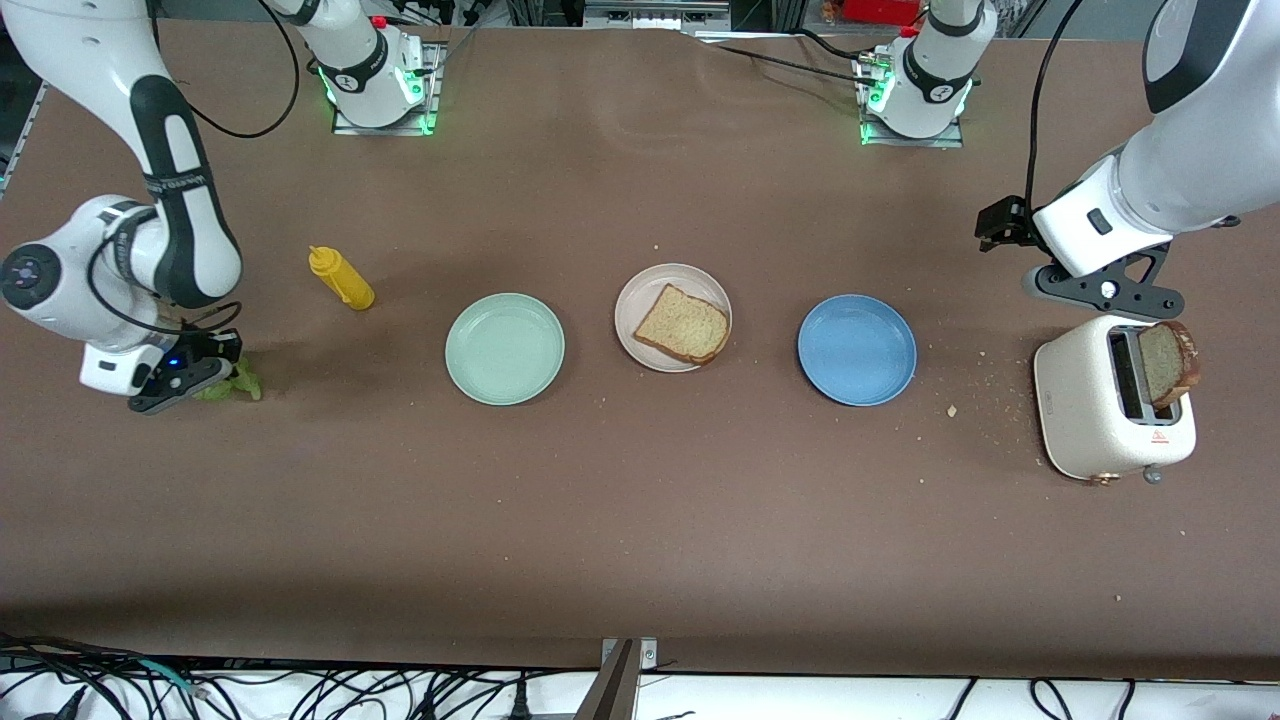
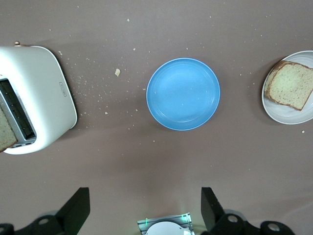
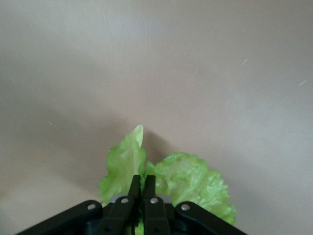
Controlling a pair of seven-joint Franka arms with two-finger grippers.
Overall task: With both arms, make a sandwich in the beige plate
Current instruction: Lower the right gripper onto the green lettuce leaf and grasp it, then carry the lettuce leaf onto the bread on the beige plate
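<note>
Front view: brown table (image 1: 640, 520) w/ three plates in a row, mid-table. Beige plate (image 1: 673, 317) in centre, between mint plate (image 1: 505, 348) (toward right arm's end) and blue plate (image 1: 857, 349) (toward left arm's end); all three apart, none touching. One bread slice (image 1: 682, 324) flat in beige plate, tilted, crust reaching rim on the blue-plate side. Second slice (image 1: 1168, 362) upright in white toaster (image 1: 1112, 398), sticking out of one slot, at left arm's end; crumbs scattered on table betw. toaster and blue plate. Lettuce (image 1: 232, 384) held above table at right arm's end, near yellow bottle (image 1: 342, 277) lying on its side, farther from camera than lettuce. Right gripper (image 1: 190, 378) a little above table, fingers (image 3: 135, 192) pinched together on lettuce edge; right wrist view: leaf ruffled, bunched at fingertips, one lobe standing up. Left gripper (image 1: 1105, 288) up in air, over table just beside toaster, waiting; left wrist view: fingers (image 2: 78, 208) wide apart, nothing betw. them, blue plate (image 2: 183, 93) below, toaster (image 2: 34, 98) and beige plate (image 2: 293, 117) w/ slice (image 2: 291, 84) at picture edges.
</note>
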